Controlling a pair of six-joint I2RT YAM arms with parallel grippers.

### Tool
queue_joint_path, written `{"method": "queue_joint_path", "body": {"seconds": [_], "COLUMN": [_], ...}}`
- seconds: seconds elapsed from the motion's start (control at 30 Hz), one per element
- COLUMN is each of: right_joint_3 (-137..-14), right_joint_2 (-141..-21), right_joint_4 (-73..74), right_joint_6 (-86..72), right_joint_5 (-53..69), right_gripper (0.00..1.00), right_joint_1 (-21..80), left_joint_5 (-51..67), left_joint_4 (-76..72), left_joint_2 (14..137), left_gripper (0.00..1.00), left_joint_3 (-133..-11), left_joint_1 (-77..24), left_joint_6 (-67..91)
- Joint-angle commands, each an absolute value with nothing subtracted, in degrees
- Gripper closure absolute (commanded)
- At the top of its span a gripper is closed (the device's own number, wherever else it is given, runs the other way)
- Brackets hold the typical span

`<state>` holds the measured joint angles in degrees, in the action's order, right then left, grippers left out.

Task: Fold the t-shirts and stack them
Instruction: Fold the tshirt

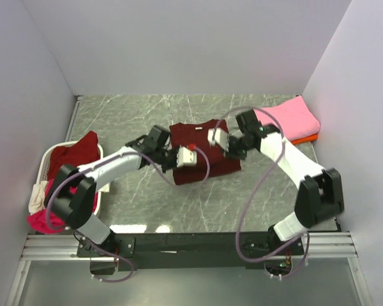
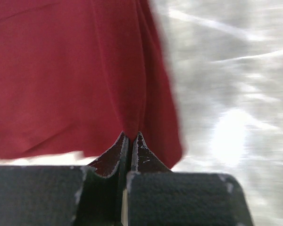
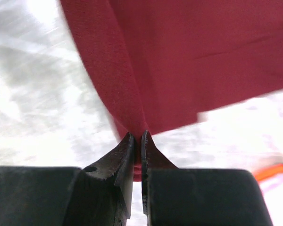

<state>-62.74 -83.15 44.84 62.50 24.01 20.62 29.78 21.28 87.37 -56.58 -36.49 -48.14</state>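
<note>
Maroon t-shirt (image 1: 193,137) — flat, apparently folded — pinched by left jaws, right jaws.

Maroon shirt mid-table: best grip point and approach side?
I'd pinch the maroon shirt at its opposite side edges, each arm from its own side, low. Spread cloth offers only thin edges; the left gripper and right gripper are shut on them.

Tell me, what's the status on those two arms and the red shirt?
Left pincer shut on maroon shirt. Right pincer shut on it too. Pink shirt lies apart, nothing blocking.
</note>
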Motion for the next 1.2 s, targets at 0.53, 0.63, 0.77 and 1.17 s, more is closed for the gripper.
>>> {"method": "queue_joint_path", "body": {"seconds": [0.53,0.63,0.77,1.17], "right_joint_3": [-110.0,-114.5,-115.8,-112.8], "right_joint_2": [-125.3,-129.2,-131.7,-127.2], "right_joint_4": [22.5,23.2,21.6,17.3], "right_joint_6": [44.7,44.2,43.3,21.4], "right_joint_5": [7.4,6.3,5.4,0.2], "right_gripper": [1.00,1.00,1.00,0.29], "right_joint_1": [18.2,18.1,18.2,14.3], "left_joint_5": [21.3,20.0,20.1,-1.7], "left_joint_4": [1.0,0.4,3.0,1.1], "left_joint_2": [118.8,122.1,125.4,121.7], "left_gripper": [1.00,1.00,1.00,0.00], "left_joint_3": [-88.1,-91.2,-95.3,-105.9], "left_joint_1": [-20.7,-20.7,-20.6,-18.9], "left_joint_6": [-44.4,-43.8,-43.5,-6.7]}}
